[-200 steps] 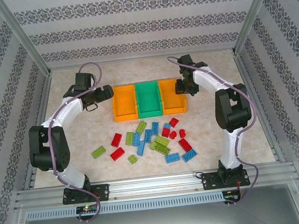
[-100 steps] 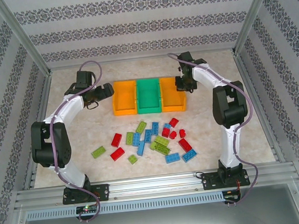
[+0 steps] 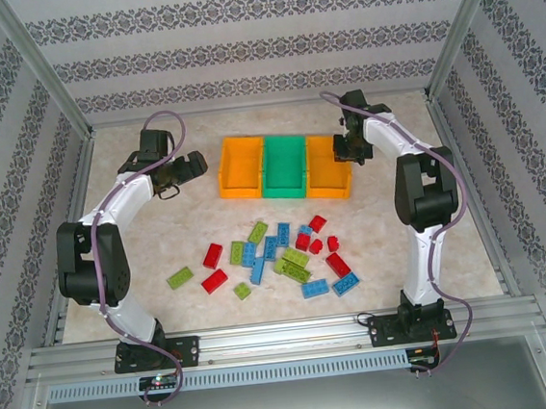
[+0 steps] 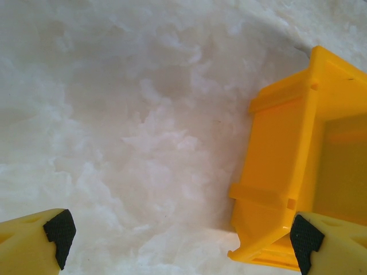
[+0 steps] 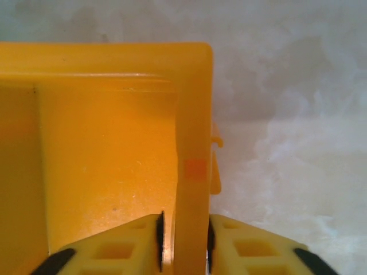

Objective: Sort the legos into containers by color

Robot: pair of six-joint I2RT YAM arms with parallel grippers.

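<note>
Three containers stand in a row at the back: an orange one (image 3: 245, 194), a green one (image 3: 286, 193) and a second orange one (image 3: 328, 193). My right gripper (image 3: 350, 153) (image 5: 183, 236) is shut on the right wall (image 5: 192, 114) of the right orange container, one finger inside and one outside. My left gripper (image 3: 188, 168) (image 4: 180, 235) stands wide open just left of the left orange container (image 4: 281, 172), holding nothing. The legos (image 3: 278, 257) lie loose in the middle of the table in red (image 3: 212, 256), blue (image 3: 314, 288) and lime green (image 3: 180, 278). The containers look empty.
Aluminium frame posts (image 3: 48, 81) and patterned walls close in the marble table (image 3: 161, 244) on three sides. Bare tabletop lies left of the brick pile and between the pile and the bins.
The row of three containers has slid to the right and slightly back with my right gripper. The left gripper has stayed put, so a gap has opened between it and the left orange container.
</note>
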